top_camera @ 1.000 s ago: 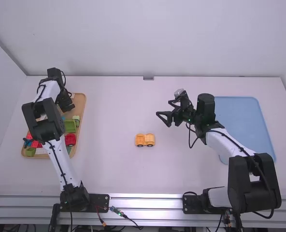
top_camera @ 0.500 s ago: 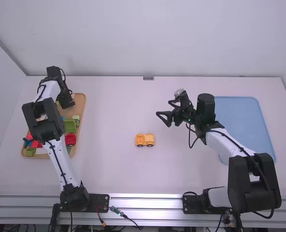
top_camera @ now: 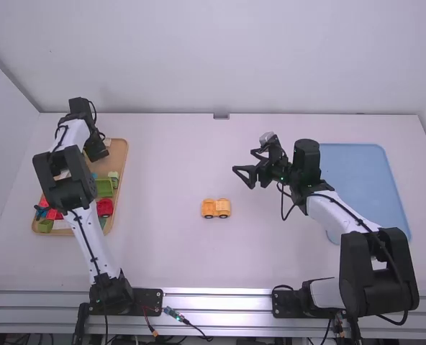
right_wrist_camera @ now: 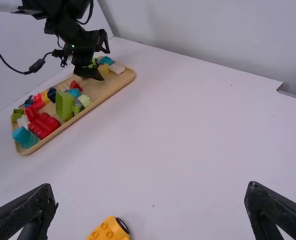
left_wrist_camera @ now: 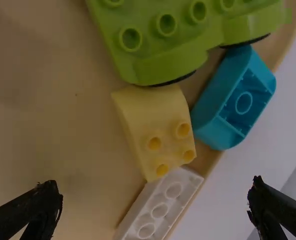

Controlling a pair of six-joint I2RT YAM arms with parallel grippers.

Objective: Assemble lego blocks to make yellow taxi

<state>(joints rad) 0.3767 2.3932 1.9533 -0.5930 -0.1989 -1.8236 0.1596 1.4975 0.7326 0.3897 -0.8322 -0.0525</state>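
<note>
Left gripper [top_camera: 96, 149] is hanging over the far end of the tray [top_camera: 125, 154], fingers spread wide and holding nothing, though from the high view it's just a dark clump and its tips are pretty hard to pick out. Its own wrist cam is way more helpful: a yellow block [left_wrist_camera: 138, 117] is lying ahead, between the lines of the two fingers, with its studs facing up. One end is sitting right by a green base [left_wrist_camera: 148, 32] that's getting cut off at the top edge, so can't tell if they're actually touching. A teal block [left_wrist_camera: 218, 100] is lying just beside the yellow one, hollow side exposed, and a white block [left_wrist_camera: 158, 200] is running off the bottom edge. Left arm [top_camera: 92, 237] is covering a good chunk of the tray. Right gripper [top_camera: 244, 160] is hovering above the table [top_camera: 162, 172], also empty with its fingers apart. The orange-yellow car [top_camera: 216, 208] is sitting near the middle, and in the right wrist view it's getting chopped off by the bottom edge. Blue tray [top_camera: 371, 172] is hiding partly behind the right arm [top_camera: 375, 273], fwiw.
</note>
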